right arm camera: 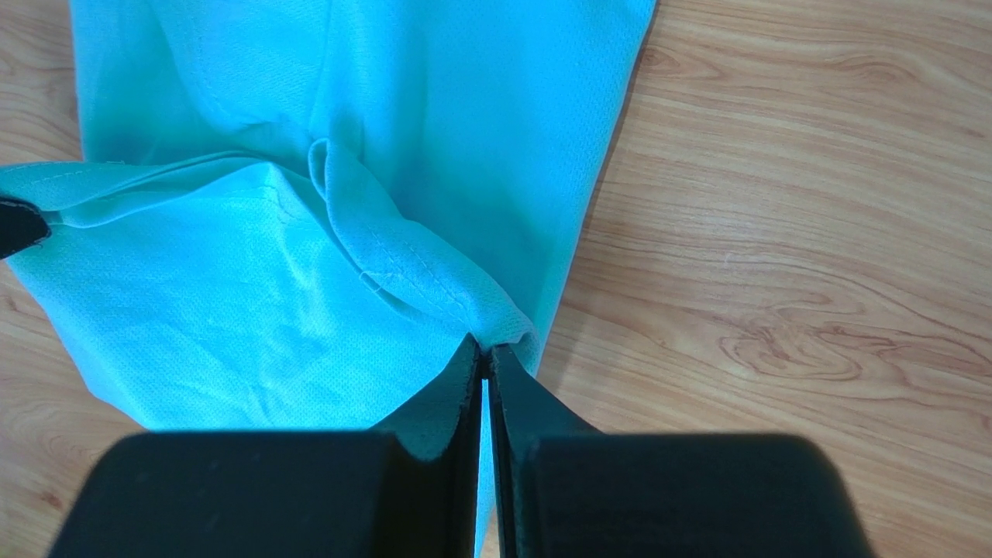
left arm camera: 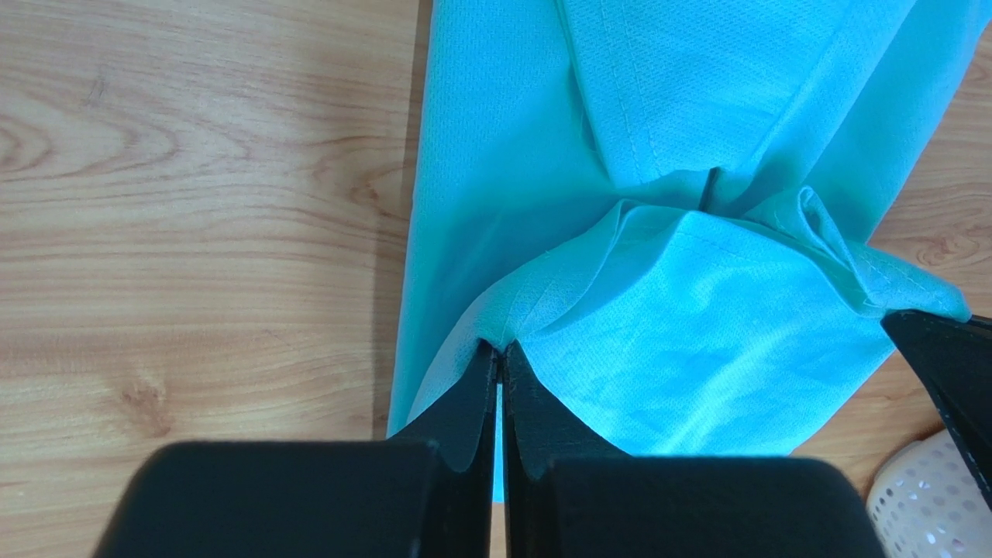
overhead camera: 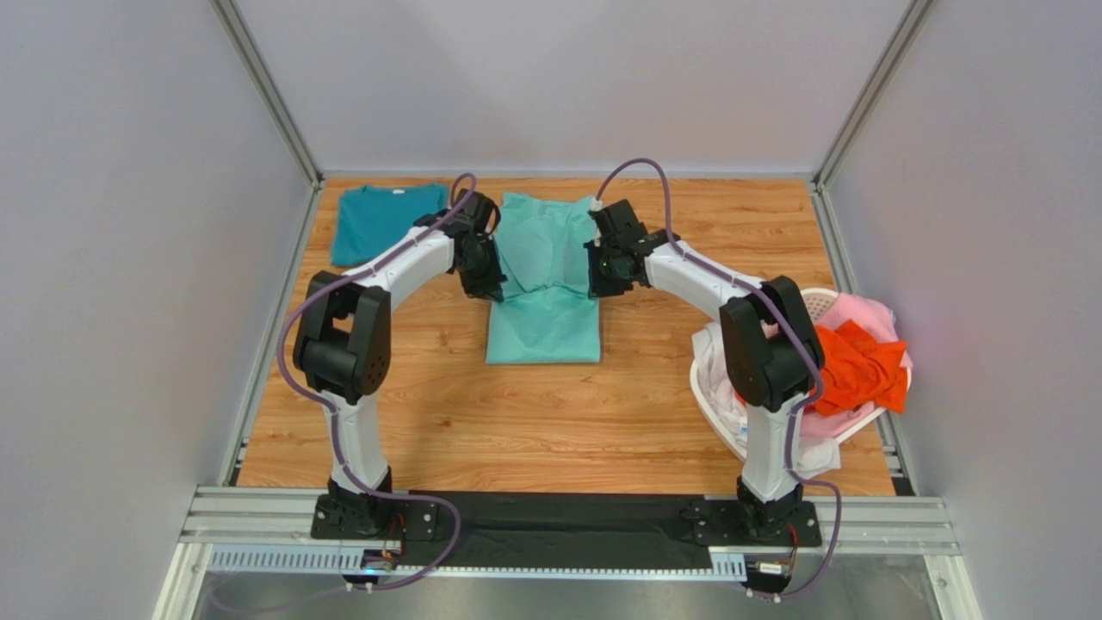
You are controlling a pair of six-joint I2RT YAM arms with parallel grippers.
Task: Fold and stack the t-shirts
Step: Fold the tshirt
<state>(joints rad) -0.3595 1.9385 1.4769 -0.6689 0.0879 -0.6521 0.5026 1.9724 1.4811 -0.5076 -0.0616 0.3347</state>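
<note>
Left gripper (overhead camera: 486, 282) and right gripper (overhead camera: 602, 277) each pinch a side of the mint-aqua t-shirt (overhead camera: 543, 323) at the far middle of the wooden table (overhead camera: 518, 420).

Both pairs of jaws are pressed together on cloth. In the left wrist view the left gripper (left arm camera: 501, 355) nips a raised fold at the left side of the mint-aqua t-shirt (left arm camera: 699, 349). In the right wrist view the right gripper (right arm camera: 483, 347) nips a hemmed fold at its right side (right arm camera: 233, 326). The cloth between the two grippers is lifted and rumpled. The shirt's nearer part lies flat on the wood, toward the arm bases. A darker teal t-shirt (overhead camera: 375, 220) lies flat in the far left corner, apart from the mint one. At the right edge sits a white laundry basket (overhead camera: 715, 388) holding an orange t-shirt (overhead camera: 860, 368) and a pink t-shirt (overhead camera: 869, 313), with white cloth (overhead camera: 818, 450) draped over its near side.
</note>
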